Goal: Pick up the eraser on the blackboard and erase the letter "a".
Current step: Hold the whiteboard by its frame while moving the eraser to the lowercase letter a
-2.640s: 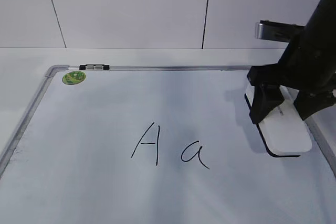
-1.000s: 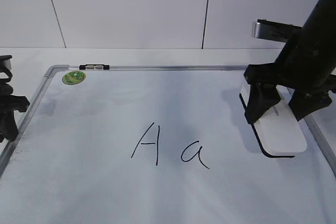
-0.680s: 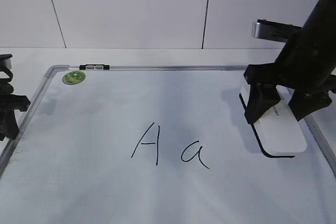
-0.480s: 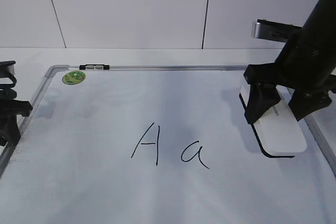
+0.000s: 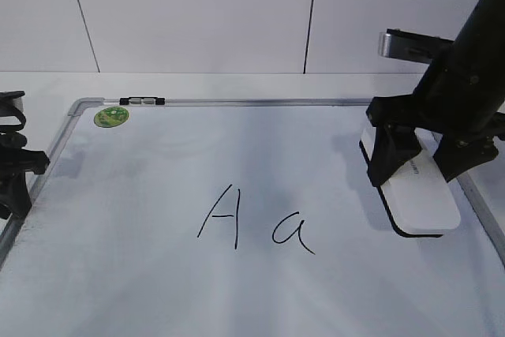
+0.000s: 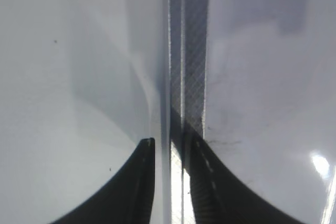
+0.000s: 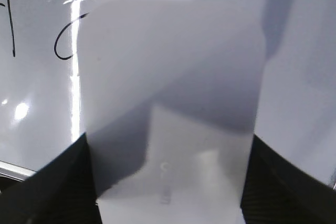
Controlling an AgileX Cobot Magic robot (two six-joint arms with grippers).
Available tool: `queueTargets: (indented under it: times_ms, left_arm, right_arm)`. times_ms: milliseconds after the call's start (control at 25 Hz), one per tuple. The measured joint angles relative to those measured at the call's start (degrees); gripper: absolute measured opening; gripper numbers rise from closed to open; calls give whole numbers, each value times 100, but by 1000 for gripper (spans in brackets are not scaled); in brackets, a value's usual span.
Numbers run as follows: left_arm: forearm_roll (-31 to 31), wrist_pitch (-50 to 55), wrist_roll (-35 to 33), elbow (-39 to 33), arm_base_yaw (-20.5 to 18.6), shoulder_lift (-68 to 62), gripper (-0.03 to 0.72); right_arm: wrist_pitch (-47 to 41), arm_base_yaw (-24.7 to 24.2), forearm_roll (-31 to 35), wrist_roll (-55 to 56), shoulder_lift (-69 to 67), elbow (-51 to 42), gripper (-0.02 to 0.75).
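white plastic, with a thin dark base, makes up the eraser (image 5: pixel 418 195), which we find at the right of the exterior frame, held above the blackboard (image 5: pixel 158 274) close to its right rim. the right gripper (image 5: pixel 420 170) straddles it, one finger against each long side, so we read it as pinching the eraser. the eraser's long axis runs from upper left to lower right of that frame. the letter "a" (image 5: pixel 292 232) lies to the lower left of the eraser, near the centre of the frame, well apart from it; we judge that the coming move is a carry or slide toward the lower left. the right gripper is by far the nearer to the letter. the letter is a small rounded loop with a tail in thin black line, just right of a taller capital letter (image 5: pixel 221 215). at the left edge, the left gripper (image 6: pixel 170 148) has its fingers pressed close about the board's metal rim (image 6: pixel 184 51).
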State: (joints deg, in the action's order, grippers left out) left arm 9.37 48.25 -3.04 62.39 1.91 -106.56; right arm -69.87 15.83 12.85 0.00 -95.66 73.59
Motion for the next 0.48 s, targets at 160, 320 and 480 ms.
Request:
queueTargets:
  times_ms: [160,320,480]
  left_arm:
    - [0,29,0,29,0,-32,152]
    - [43,64,13,42,0,-53,32]
    - [51,73,48,47,0,-53,16]
  right_arm:
    - [0,0,21,0,0,0,536]
    - [0,0,30,0,0,0,536]
    - [0,0,33,0,0,0,536]
